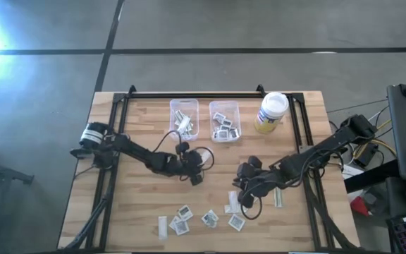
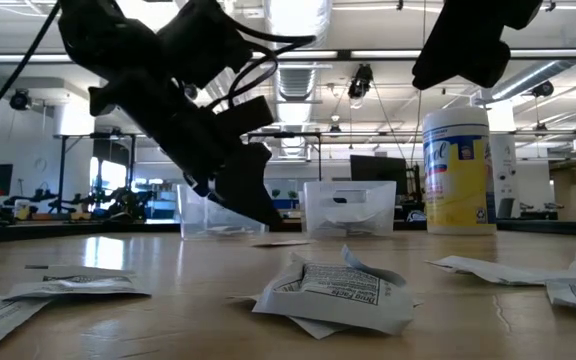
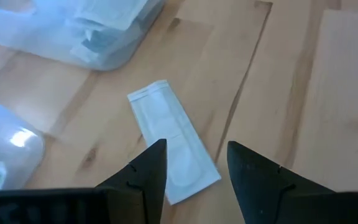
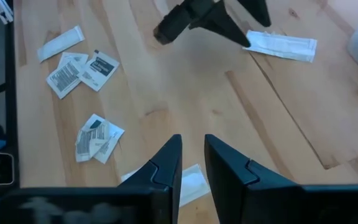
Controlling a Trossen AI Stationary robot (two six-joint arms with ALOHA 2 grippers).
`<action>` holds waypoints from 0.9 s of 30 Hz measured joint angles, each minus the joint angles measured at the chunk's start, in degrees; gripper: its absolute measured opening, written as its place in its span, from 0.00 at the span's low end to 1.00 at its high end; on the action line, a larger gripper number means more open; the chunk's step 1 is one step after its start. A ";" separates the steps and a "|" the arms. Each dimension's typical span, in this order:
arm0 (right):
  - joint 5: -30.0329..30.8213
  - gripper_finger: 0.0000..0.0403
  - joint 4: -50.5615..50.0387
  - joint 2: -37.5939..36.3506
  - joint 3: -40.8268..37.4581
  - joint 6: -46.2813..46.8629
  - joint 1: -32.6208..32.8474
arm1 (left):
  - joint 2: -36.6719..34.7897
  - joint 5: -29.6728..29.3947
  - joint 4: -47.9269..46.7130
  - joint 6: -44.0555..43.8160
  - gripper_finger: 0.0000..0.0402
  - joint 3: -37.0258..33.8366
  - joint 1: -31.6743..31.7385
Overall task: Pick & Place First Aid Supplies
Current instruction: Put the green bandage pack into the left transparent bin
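Bare tabletop (image 1: 139,204) lay open along the left side. Two bins (image 1: 184,117) and a jar (image 1: 271,111) blocked the far edge; scattered packets (image 1: 210,218) cluttered the near edge, both arms crossing the middle.

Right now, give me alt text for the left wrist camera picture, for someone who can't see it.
The left gripper hangs open just above a long pale packet lying flat on the wooden table, its two dark fingers either side of the packet's near end. A clear plastic bin of similar packets sits beyond.
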 joint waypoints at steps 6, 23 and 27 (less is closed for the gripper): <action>1.14 0.18 0.02 0.01 -0.23 0.02 0.00 | 0.00 1.75 0.17 -0.15 0.41 0.00 0.39; 1.13 0.15 1.29 0.02 -0.53 0.00 0.00 | 0.31 5.61 0.35 2.06 0.41 -0.02 1.92; 1.13 0.15 1.31 0.02 -0.53 0.00 0.00 | 1.41 5.65 0.92 2.04 0.41 -0.04 2.04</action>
